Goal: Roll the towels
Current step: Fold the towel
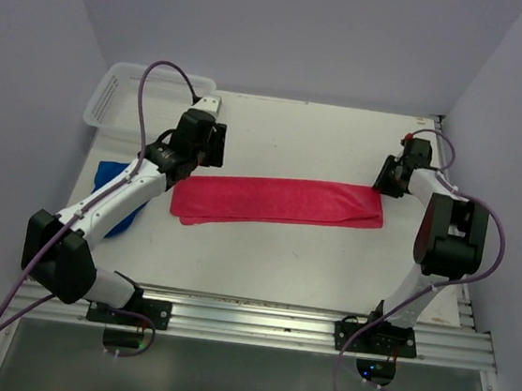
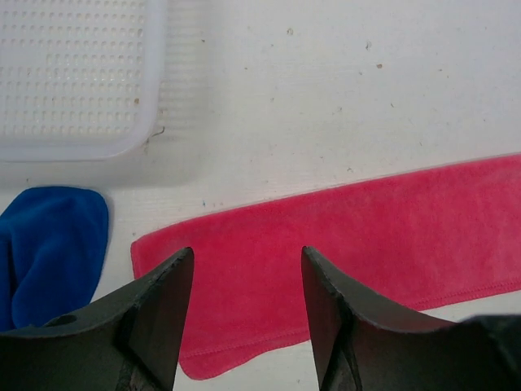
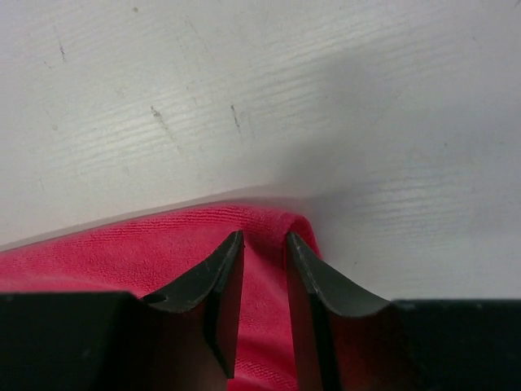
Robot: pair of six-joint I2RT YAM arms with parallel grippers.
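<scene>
Pink towel (image 1: 279, 202) lies long left-to-right. Right gripper (image 3: 264, 240) at its right end, fingers narrow, grip unclear; left gripper (image 2: 244, 261) wide, over left end.

Pink towel (image 1: 279, 202) fuzzy matt cloth; basket (image 1: 108, 108) perforated white plastic.

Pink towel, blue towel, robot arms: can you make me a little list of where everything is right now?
pink towel: lying flat in a long strip across the table, not rolled yet
blue towel: bunched up at the table's left side, partly hidden by the left arm
basket: white mesh, far left corner
left fingers: wide apart over the pink towel's left end, holding nothing
right fingers: close together at the pink towel's right end, cloth showing between them; cannot tell if they pinch it
</scene>
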